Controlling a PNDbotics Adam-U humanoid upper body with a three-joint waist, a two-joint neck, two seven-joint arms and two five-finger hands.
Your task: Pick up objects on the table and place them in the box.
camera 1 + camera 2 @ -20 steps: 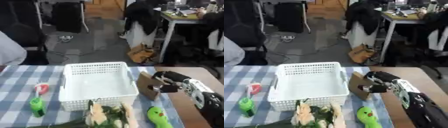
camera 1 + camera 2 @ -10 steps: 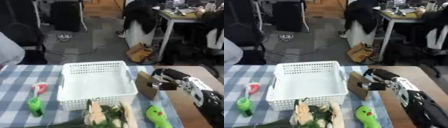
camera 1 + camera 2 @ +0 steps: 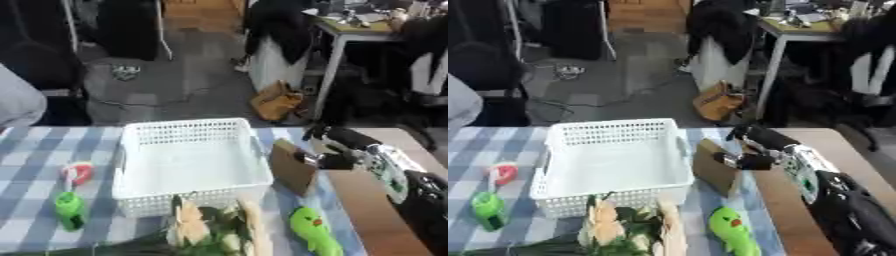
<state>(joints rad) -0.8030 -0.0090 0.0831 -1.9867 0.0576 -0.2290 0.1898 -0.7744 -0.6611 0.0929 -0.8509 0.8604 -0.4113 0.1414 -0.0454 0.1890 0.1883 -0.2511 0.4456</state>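
**Desk:** Doing what, exactly, on the right side?

**Photographer:** The robot's right hand [image 3: 337, 150] is open at the upper edge of a brown cardboard piece [image 3: 291, 167], which stands just beside the right wall of the white basket [image 3: 254, 155], outside it. No left hand shows in either view.

**Desk:** How far along is the job?

**Photographer:** By my reading, barely begun. The basket's inside looks bare. Everything else sits on the checked tabletop [image 3: 35, 150]: a red-and-white small thing [image 3: 77, 173] and a green bottle-like thing [image 3: 70, 210] to the basket's left, a bunch of pale flowers with leaves [image 3: 210, 230] at its near wall, and a green toy with an orange beak [image 3: 313, 231] near the front right.

**Desk:** And the cardboard's orientation?

**Photographer:** It is upright on edge, a flat box with its broad face showing. Its long axis appears to run from the far side toward the near side of the tabletop, at a slant to the basket's right wall. Whether its bottom edge touches the cloth, I cannot tell.
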